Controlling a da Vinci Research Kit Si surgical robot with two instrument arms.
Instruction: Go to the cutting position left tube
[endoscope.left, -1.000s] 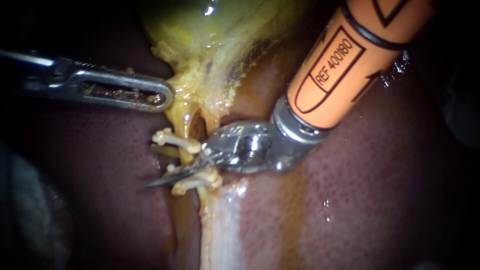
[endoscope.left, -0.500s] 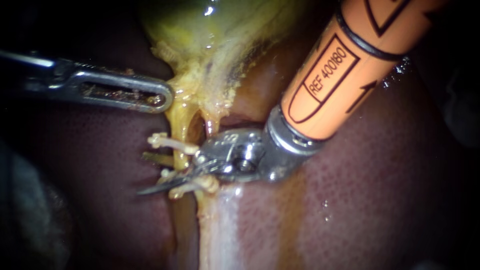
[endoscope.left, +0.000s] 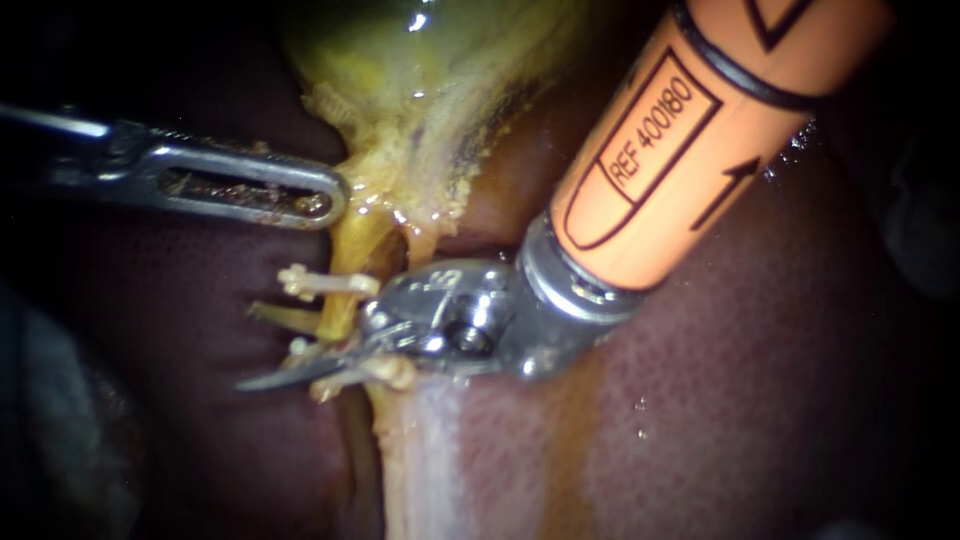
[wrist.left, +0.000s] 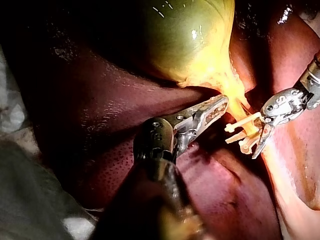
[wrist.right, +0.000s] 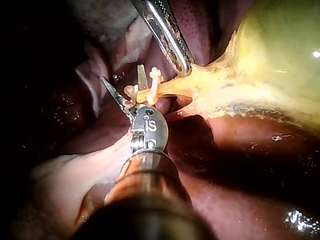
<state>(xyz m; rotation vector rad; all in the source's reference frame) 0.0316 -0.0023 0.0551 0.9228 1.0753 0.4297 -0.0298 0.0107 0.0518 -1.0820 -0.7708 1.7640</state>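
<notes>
The yellow left tube (endoscope.left: 338, 300) runs down from the gallbladder (endoscope.left: 430, 90) and carries two cream clips, an upper clip (endoscope.left: 325, 283) and a lower clip (endoscope.left: 355, 375). My right instrument (endoscope.left: 248, 347), on an orange shaft, has thin blades that stand open. They straddle the tube between the two clips, the lower blade reaching past it over the liver (endoscope.left: 180, 440). In the right wrist view the two blades (wrist.right: 121, 75) sit on either side of the tube (wrist.right: 165, 89). My left instrument (endoscope.left: 325, 195) is shut on the yellow tissue at the gallbladder's neck; its slotted jaws (wrist.left: 215, 107) lie together.
Dark red liver (endoscope.left: 760, 380) fills the surroundings. A pale whitish band (endoscope.left: 430, 460) of tissue runs down below the clips. The thick orange shaft (endoscope.left: 680, 150) covers the upper right. A second yellow strand (endoscope.left: 420, 235) hangs beside the clipped tube.
My right instrument has slid leftwards, its blades reaching further across the tube. The tube and its clips have shifted slightly left with it. The left instrument has held still.
</notes>
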